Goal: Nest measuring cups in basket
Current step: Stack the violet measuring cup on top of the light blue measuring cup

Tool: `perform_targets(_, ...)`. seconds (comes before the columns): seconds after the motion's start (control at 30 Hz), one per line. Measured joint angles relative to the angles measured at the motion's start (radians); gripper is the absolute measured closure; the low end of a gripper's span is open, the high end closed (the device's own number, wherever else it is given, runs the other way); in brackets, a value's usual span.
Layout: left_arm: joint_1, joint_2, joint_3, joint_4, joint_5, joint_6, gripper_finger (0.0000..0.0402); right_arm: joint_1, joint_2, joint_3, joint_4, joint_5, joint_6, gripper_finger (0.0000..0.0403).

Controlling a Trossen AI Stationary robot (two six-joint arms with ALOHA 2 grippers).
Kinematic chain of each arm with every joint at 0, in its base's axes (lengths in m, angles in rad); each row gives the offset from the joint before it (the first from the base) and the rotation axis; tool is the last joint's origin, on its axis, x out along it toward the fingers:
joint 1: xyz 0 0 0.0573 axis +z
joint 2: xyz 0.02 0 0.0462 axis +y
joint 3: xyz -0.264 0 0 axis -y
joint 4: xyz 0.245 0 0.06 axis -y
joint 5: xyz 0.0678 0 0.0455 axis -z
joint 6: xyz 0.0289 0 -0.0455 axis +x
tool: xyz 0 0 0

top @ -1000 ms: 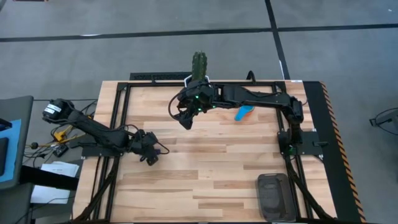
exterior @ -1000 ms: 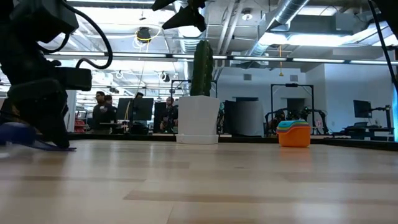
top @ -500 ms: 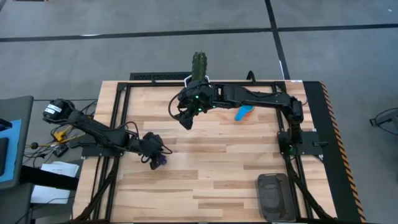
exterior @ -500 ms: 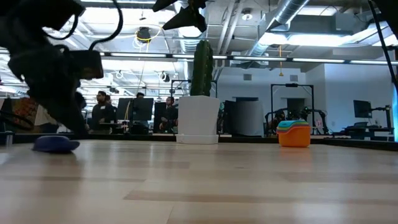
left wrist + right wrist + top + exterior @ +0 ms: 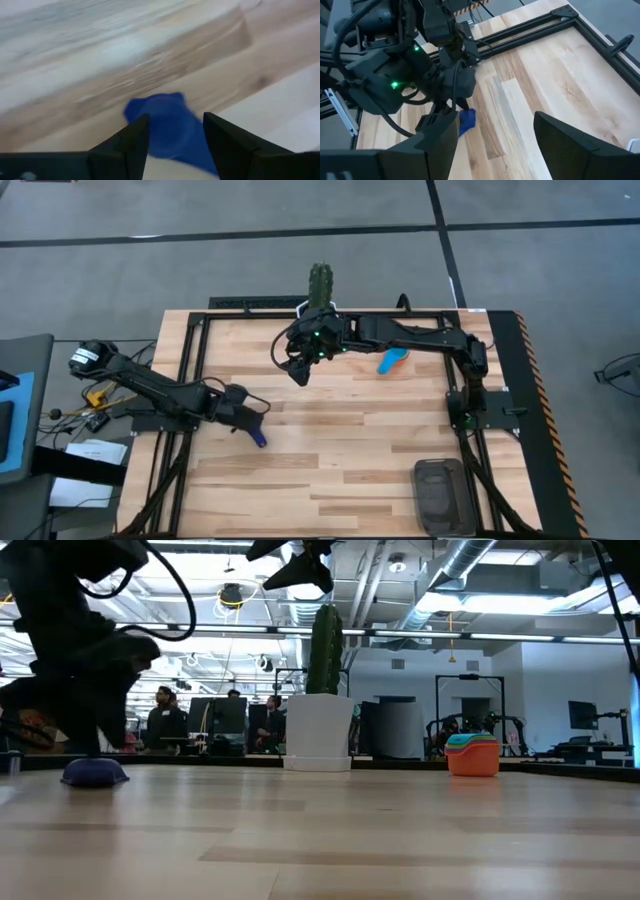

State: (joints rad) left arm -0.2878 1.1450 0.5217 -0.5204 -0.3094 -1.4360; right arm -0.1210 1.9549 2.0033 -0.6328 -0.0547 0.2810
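Left side of the pale wooden plank table (image 5: 340,460): left gripper (image 5: 248,418) low over the boards, fingers apart, straddling a dark blue round plastic measuring cup (image 5: 167,127) that lies mouth-down on the wood. Whether the pads touch it cannot be told. From above only the cup's blue end (image 5: 258,437) shows, just near of the gripper. Low view: cup (image 5: 93,773) sits flat on the table under the arm.

Centre, far edge: green columnar cactus in a white pot (image 5: 319,730). Right gripper (image 5: 297,375) hangs raised just near of it, fingers wide apart, holding nothing.

Right of centre: nested stack of coloured plastic measuring cups (image 5: 472,755), orange outermost, on the table, well apart from the lone cup.

Near right corner: dark grey rounded rectangular basket (image 5: 439,495).

No readable writing or labels anywhere.
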Motion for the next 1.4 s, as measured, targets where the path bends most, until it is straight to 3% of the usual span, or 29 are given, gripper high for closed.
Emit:
perform_targets(0.17, -0.003, 0.000, 0.000, 0.053, -0.024, -0.066, 0.0196, -0.008, 0.000, 0.000, -0.001, -0.006, 0.000, 0.0125)
perform_targets(0.6, -0.003, 0.018, 0.000, 0.004, -0.009, -0.136, 0.0049, -0.054, 0.000, 0.000, -0.045, -0.058, -0.006, 0.0125)
perform_targets(0.77, -0.003, 0.121, -0.001, 0.007, 0.011, -0.144, 0.0034, -0.071, 0.001, 0.000, -0.045, -0.081, -0.017, 0.0125)
perform_targets(1.0, -0.004, 0.246, 0.073, -0.052, 0.021, -0.174, 0.0066, -0.079, 0.001, 0.000, -0.068, -0.106, -0.028, 0.0125)
perform_targets(1.27, -0.003, 0.314, 0.135, -0.091, 0.051, -0.138, 0.0203, -0.100, -0.004, 0.000, -0.136, -0.106, -0.047, 0.0125)
perform_targets(1.4, -0.003, 0.313, 0.134, -0.088, 0.050, -0.148, 0.0243, -0.119, -0.015, 0.001, -0.143, -0.105, -0.054, 0.0125)
